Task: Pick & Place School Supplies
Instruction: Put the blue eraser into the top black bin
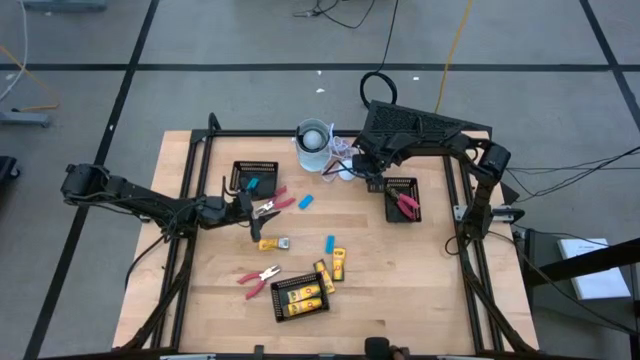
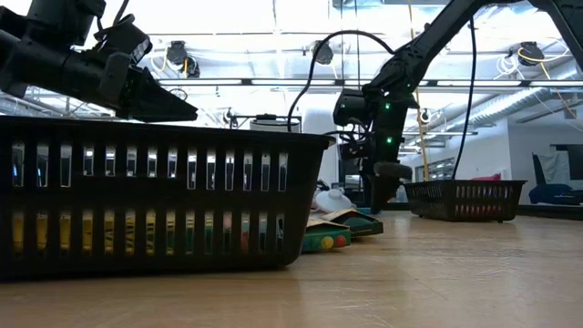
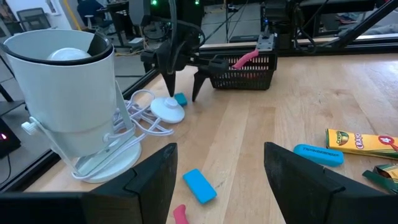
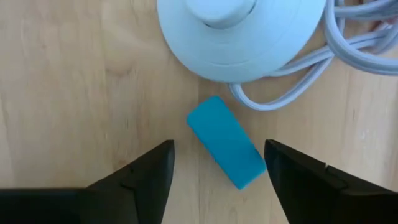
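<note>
My right gripper (image 4: 217, 180) (image 1: 360, 172) stands open, pointing steeply down over a small light-blue piece (image 4: 227, 142) (image 3: 180, 98). That piece lies flat on the table between the fingers, touching neither, beside the white corded disc (image 4: 236, 25). My left gripper (image 3: 217, 186) (image 1: 247, 205) waits open and nearly level at the table's left. Beyond its fingers lie another light-blue piece (image 3: 200, 185) and red-handled pliers (image 1: 275, 207). Yellow boxes (image 1: 330, 270), a blue stick (image 1: 330, 243) and more red pliers (image 1: 258, 279) lie loose mid-table.
A white cup (image 1: 313, 143) stands at the far edge with its cord beside it. Three black mesh trays stand about: far left (image 1: 255, 178), right with red pliers inside (image 1: 403, 198), near with yellow boxes (image 1: 300, 296). A black frame (image 1: 190, 170) borders the table.
</note>
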Controlling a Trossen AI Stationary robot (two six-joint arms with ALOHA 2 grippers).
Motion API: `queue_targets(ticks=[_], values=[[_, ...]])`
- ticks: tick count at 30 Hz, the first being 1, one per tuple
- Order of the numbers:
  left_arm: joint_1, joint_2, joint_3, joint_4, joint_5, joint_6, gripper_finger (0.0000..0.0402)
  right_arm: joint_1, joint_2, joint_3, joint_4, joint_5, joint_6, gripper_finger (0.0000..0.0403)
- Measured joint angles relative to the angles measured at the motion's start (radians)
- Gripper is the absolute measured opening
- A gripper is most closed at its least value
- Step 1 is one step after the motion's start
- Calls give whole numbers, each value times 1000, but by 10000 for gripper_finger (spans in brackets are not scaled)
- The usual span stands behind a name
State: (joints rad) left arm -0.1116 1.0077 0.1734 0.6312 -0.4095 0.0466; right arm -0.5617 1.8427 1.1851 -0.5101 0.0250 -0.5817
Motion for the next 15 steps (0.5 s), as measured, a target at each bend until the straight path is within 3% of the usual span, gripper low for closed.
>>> queue_targets(ticks=[11,15], values=[[0,0,0,-1,9,-6,243,7,62,3,15,0,-33,189],[0,0,0,-1,9,-4,243,19,58,1,15,17,-32,137]])
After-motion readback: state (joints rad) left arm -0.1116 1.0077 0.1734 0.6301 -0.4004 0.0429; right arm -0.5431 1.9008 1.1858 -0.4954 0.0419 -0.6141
